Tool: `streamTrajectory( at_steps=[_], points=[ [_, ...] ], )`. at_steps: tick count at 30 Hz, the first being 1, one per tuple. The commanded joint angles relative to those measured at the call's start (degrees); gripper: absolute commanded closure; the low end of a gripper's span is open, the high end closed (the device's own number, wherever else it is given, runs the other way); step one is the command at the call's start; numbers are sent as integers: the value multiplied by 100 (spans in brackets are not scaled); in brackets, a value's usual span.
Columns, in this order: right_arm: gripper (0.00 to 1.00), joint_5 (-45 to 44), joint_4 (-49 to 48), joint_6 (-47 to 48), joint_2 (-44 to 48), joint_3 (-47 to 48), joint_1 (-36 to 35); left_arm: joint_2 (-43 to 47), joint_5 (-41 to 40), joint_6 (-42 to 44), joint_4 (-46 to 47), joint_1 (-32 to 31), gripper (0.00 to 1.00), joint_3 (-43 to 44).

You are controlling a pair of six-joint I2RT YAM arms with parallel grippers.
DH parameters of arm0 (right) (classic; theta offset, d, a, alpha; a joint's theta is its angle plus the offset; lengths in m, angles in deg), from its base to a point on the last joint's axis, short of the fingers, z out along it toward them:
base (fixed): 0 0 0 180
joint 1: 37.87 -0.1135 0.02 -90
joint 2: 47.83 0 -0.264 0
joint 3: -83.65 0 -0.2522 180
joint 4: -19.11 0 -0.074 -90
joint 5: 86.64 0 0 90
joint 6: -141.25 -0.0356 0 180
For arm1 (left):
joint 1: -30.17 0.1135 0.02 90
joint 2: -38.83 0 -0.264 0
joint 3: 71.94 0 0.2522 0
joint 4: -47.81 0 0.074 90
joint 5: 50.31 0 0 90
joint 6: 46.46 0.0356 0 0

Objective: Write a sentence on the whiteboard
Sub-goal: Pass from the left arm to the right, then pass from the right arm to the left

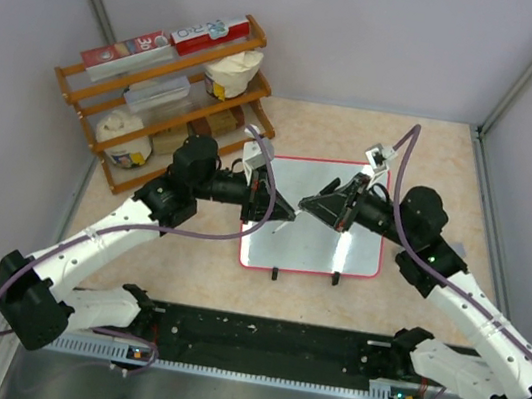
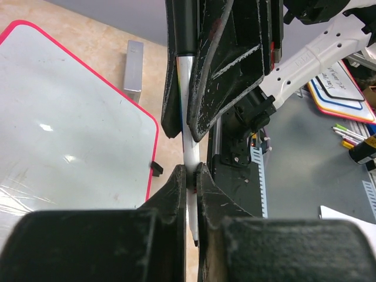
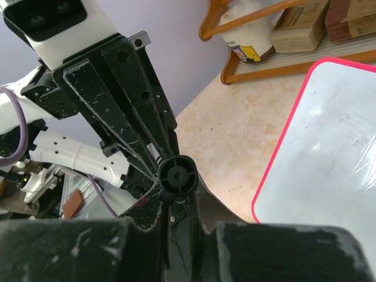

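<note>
Two grippers meet above the glossy white rectangular whiteboard with its thin red rim [image 1: 308, 252], which lies flat on the beige speckled table [image 1: 435, 155] between the arms. We see the left gripper [image 2: 188, 175] pinching a slim white-barrelled marker with a black end [image 2: 187, 150] near its tip, while the right gripper [image 3: 178, 197] is clamped on that round black end. The board's face reads blank to us. We judge the main risk to be a skewed pull. The smooth barrel could slip through the scuffed hard plastic fingers, or the marker could drop and streak the slick surface.
</note>
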Motion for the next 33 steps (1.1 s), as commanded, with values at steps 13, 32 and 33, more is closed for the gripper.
streamTrajectory(
  at_steps=[13, 32, 33],
  points=[
    [100, -321, -394, 36, 287, 54, -90, -86, -41, 431, -82, 13, 50, -160],
    [4, 178, 1064, 1161, 410, 669, -11, 81, 416, 1160, -1382, -14, 100, 305],
    [4, 302, 1065, 1144, 384, 696, -20, 107, 486, 1160, -1391, -5, 100, 288]
  ],
)
